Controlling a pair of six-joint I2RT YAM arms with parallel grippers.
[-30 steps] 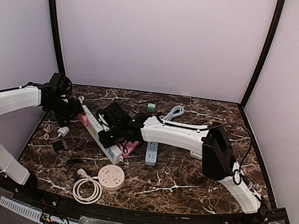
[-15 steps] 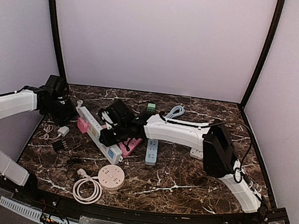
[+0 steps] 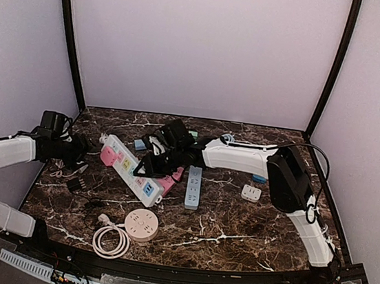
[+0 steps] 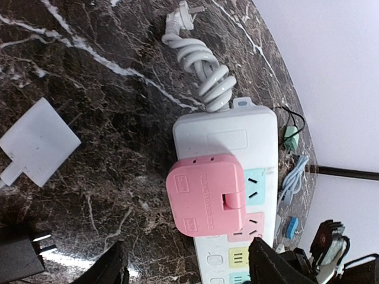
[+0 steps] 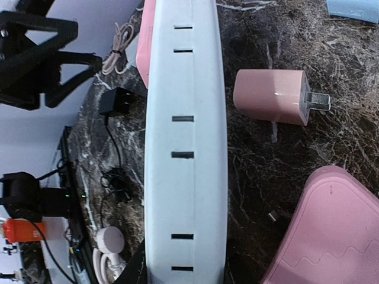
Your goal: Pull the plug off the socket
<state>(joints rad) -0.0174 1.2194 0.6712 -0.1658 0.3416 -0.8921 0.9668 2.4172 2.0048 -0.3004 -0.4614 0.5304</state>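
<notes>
Dark marble table (image 3: 235,224) — left gripper (image 4: 188,255) has backed off empty, jaws apart, pink plug (image 4: 204,195) still seated in the white strip (image 4: 228,139) the right gripper (image 3: 152,165) clamps — pull undone.

White arms (image 3: 233,156), black joints (image 3: 286,178)

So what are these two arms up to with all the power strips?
They're unplugging the pink plug from the white power strip. The right gripper is turning the strip, while the left gripper hangs open just short of the plug, which is still seated.
</notes>
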